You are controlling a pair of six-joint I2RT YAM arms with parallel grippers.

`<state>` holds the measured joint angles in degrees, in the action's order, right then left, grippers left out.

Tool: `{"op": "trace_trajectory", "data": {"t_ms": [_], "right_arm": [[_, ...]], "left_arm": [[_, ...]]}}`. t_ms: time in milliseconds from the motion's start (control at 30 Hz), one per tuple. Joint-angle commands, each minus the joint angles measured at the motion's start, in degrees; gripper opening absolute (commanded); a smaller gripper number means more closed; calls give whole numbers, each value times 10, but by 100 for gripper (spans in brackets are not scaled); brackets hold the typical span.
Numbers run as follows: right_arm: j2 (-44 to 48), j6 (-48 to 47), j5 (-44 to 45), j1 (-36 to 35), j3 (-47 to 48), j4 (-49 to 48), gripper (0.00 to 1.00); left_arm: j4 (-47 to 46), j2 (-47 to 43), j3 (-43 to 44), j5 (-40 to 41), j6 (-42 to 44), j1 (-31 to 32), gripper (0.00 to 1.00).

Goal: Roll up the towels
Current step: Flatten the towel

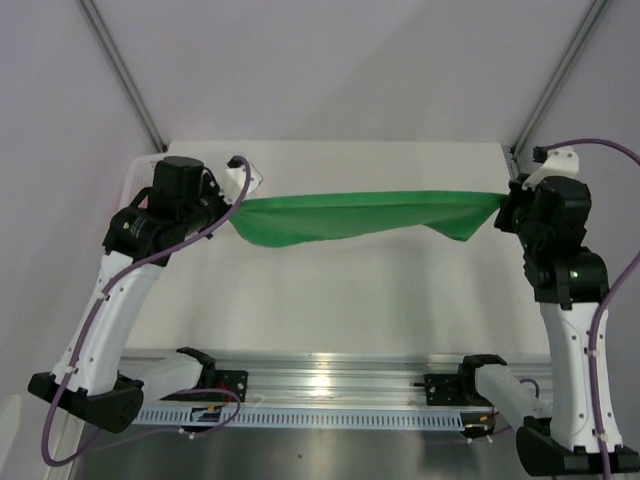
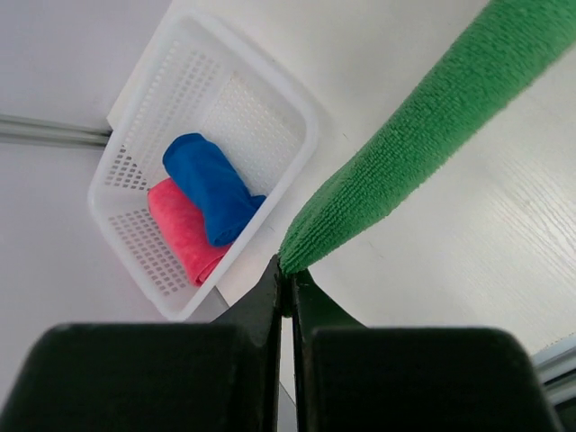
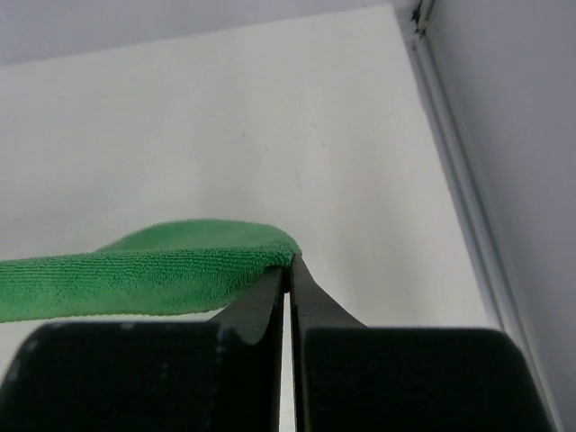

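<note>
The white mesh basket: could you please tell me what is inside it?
The basket holds a rolled blue towel resting partly on a rolled pink-red towel; what lies beneath them is hidden.

Top external is looking down from above and behind the near edge, taking in the whole worktop [image 1: 340, 290] from far off. Left wrist is peering close past the left tool [image 2: 286, 272] toward the basket [image 2: 252, 108] — right wrist is looking close past the right tool [image 3: 288, 268] at the far right edge. All three are sharing the green towel [image 1: 360, 215].
</note>
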<state>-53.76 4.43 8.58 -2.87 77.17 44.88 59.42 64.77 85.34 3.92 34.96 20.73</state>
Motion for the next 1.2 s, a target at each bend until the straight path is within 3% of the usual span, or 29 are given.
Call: {"op": "trace_trajectory", "data": {"t_ms": [0, 300, 467, 600, 767, 867, 1167], "right_arm": [[27, -28, 58, 2, 54, 57, 0], [29, -21, 39, 3, 180, 230, 0], [-3, -17, -8, 2, 156, 261, 0], [-64, -31, -32, 3, 41, 207, 0], [-198, -38, -79, 21, -52, 80, 0], [-275, -37, -98, 23, -57, -24, 0], [-384, -42, -54, 23, -32, -122, 0]], "left_arm": [[35, -32, 42, 24, 5, -7, 1], [136, -54, 89, -19, 5, -7, 1], [129, -33, 72, -55, -6, -7, 1], [76, 37, 2, -89, 12, -23, 1], [32, 155, -12, -120, 13, -41, 1], [-29, 215, -22, -115, 8, -41, 1], [-131, 338, -9, -44, -14, -43, 1]]}}
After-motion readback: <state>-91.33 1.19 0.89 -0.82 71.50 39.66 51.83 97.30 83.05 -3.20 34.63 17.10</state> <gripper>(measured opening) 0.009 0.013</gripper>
